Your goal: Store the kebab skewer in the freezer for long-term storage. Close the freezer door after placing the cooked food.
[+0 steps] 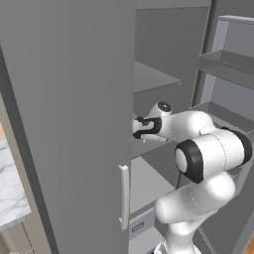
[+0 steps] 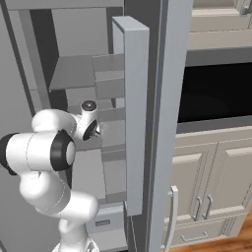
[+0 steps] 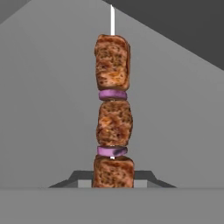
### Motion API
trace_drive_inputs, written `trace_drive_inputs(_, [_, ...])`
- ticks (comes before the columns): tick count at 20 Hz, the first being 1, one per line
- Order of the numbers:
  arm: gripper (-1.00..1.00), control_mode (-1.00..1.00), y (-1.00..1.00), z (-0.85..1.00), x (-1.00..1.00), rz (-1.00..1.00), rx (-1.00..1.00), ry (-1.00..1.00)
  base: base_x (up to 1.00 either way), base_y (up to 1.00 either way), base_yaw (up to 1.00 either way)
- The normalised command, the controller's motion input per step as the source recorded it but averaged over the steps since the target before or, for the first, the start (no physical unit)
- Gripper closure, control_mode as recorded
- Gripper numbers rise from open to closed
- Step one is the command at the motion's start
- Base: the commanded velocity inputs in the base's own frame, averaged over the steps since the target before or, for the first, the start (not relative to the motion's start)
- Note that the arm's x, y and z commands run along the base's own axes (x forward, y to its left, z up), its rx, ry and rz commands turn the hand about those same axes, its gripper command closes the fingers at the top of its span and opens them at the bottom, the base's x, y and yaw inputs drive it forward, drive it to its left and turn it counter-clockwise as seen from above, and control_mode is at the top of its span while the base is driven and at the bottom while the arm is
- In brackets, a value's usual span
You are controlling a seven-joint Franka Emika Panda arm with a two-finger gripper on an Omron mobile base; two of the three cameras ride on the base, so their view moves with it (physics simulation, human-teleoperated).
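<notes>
Grey shelving surrounds my two-finger gripper [image 1: 135, 128], which I have reaching into the open tall grey freezer [image 1: 158, 79], and the hand view puts the thin stick of reddish-brown meat chunks and purple onion slices, the kebab skewer [image 3: 113, 111], right between the dark finger tips, so I judge it clamped in the jaws. I reckon we are about halfway: the skewer is inside but not yet set on the grey inner shelf [image 1: 149, 77], and the grey freezer door with its inner shelf bins [image 2: 134, 113] stands open, left to shut. The finger tips show on both sides of the lowest chunk, and I cannot tell how close the skewer is to the shelf edge.

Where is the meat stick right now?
In the hand view the kebab skewer stands up the middle, its lowest chunk between the end effector tips, over a grey shelf inside the freezer.
</notes>
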Motion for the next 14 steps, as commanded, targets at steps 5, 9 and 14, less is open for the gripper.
trace_drive_inputs(5, [1.00,-1.00,0.00,-0.01,0.11,0.00,0.00,0.00,0.00,0.00,0.00])
trace_drive_inputs(9, [1.00,-1.00,0.00,-0.03,0.00,0.00,0.00,0.00,0.00,0.00,0.00])
trace_drive_inputs(14, [-1.00,-1.00,0.00,-0.03,0.00,0.00,0.00,0.00,0.00,0.00,0.00])
